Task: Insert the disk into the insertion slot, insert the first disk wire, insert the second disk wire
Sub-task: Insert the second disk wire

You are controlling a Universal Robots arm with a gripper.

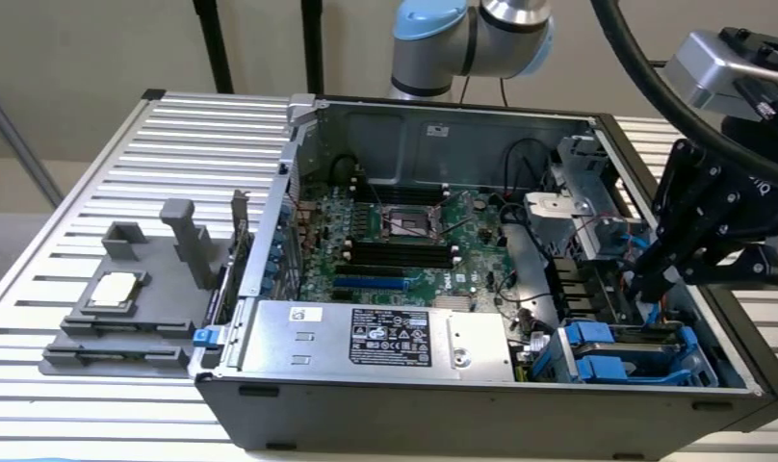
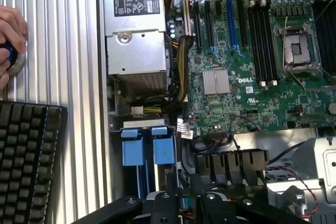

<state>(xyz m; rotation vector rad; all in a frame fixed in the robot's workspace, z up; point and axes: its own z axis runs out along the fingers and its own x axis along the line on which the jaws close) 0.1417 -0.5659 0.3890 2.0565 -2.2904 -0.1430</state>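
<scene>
The disk (image 1: 616, 352), held in its bright blue carrier, lies in the insertion slot (image 1: 720, 373) at the case's near corner on the exterior view's right. Its two blue carrier tabs (image 2: 143, 148) sit side by side in the wrist view, right beside my gripper. My black gripper (image 1: 641, 283) hangs over the case's side on the exterior view's right, just above and behind the disk. In the wrist view the gripper (image 2: 184, 205) is part open at a small blue wire connector (image 2: 184, 203). Thin blue wires (image 1: 634, 241) run behind it.
The silver power supply (image 1: 363, 337) with a black-and-white label lies next to the disk bay. The green motherboard (image 1: 402, 241) covers the case floor. A grey fixture (image 1: 119, 308) stands on the slatted table. A hand (image 2: 10, 35) and a black keyboard (image 2: 29, 161) lie outside the case.
</scene>
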